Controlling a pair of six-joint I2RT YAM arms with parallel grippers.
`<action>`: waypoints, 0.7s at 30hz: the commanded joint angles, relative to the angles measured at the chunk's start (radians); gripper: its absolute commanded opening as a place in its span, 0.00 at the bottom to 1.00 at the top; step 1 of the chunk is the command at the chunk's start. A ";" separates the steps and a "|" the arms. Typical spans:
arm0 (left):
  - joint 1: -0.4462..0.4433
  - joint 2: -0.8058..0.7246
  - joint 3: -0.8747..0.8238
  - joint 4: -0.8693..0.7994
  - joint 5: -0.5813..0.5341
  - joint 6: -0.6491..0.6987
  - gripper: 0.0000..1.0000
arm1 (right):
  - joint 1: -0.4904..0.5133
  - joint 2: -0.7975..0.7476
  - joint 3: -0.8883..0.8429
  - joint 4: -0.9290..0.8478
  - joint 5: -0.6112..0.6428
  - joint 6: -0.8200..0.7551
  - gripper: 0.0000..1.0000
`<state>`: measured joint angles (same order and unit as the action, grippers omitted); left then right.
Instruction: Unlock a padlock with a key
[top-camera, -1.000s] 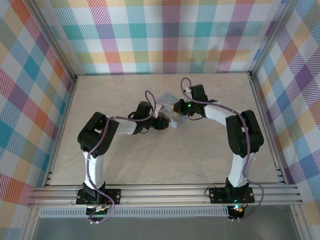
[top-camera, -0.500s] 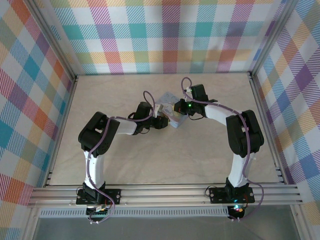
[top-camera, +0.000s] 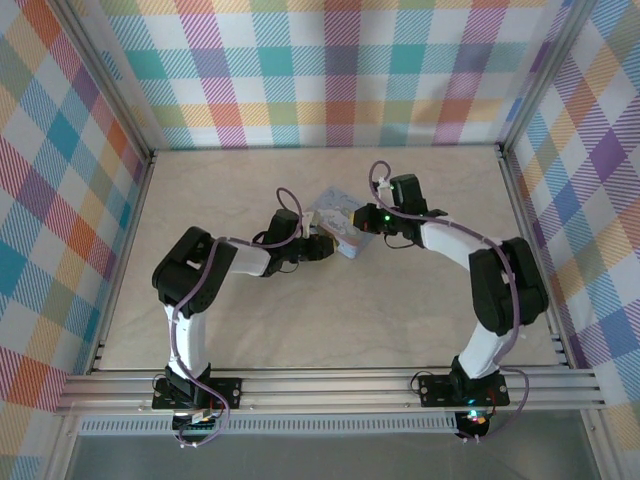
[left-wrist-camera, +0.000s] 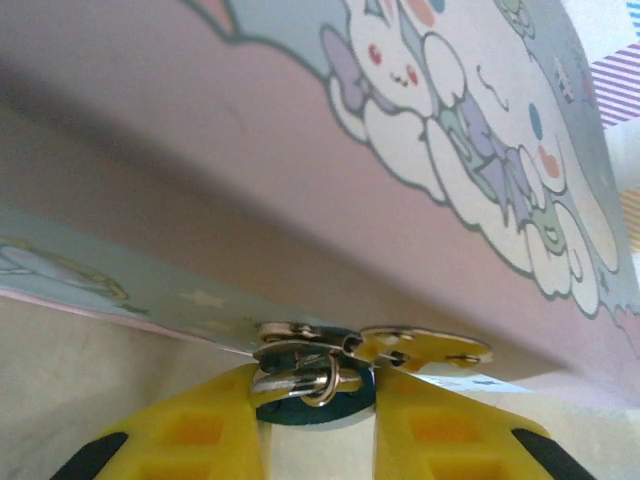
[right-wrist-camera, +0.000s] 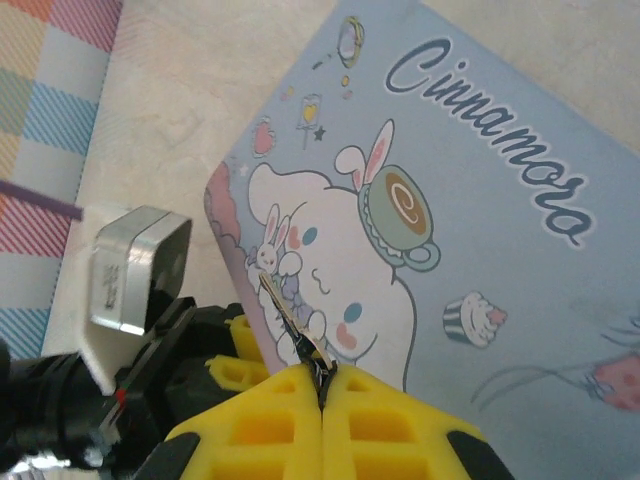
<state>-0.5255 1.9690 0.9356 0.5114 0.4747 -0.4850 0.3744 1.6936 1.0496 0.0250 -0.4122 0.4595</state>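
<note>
Two arms meet at mid-table in the top view. The left gripper (top-camera: 323, 244) and the right gripper (top-camera: 361, 222) face each other across a pale blue rectangular cartoon-printed cardboard box (top-camera: 335, 211), which lies on the beige table (top-camera: 300, 320) between them. From this height I cannot tell how the jaws stand.

In the left wrist view, the left gripper (left-wrist-camera: 318, 410) has its yellow plastic fingers (left-wrist-camera: 200, 430) on either side of a tiny blue-bodied padlock with a thin silver shackle loop (left-wrist-camera: 312, 388). The padlock fills the gap, and the jaws are still closing on it from both sides. Just beyond the jaw tips, the shackle passes through a silver metal hasp (left-wrist-camera: 300, 355) at the box's lower edge. The box (left-wrist-camera: 450, 130) rises above and ahead of the jaws.

In the right wrist view, the right gripper (right-wrist-camera: 322, 385) has its yellow jaws pressed together on a thin silver metal key (right-wrist-camera: 290, 318). The blade juts forward and left from the tips over the printed box lid (right-wrist-camera: 480, 260). To the left of the jaws sits a grey camera block (right-wrist-camera: 135, 270) on the other arm.
</note>
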 joint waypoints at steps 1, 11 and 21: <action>-0.019 -0.069 -0.010 0.063 0.042 -0.104 0.26 | 0.006 -0.087 -0.077 0.080 -0.001 -0.070 0.00; -0.044 -0.130 0.006 -0.042 0.062 -0.212 0.24 | 0.085 -0.306 -0.361 0.177 0.096 -0.160 0.00; -0.059 -0.154 0.047 -0.111 0.058 -0.312 0.23 | 0.159 -0.324 -0.506 0.291 0.198 -0.145 0.00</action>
<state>-0.5705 1.8641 0.9352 0.4122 0.5148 -0.7567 0.5201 1.3579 0.5610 0.2321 -0.2485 0.3241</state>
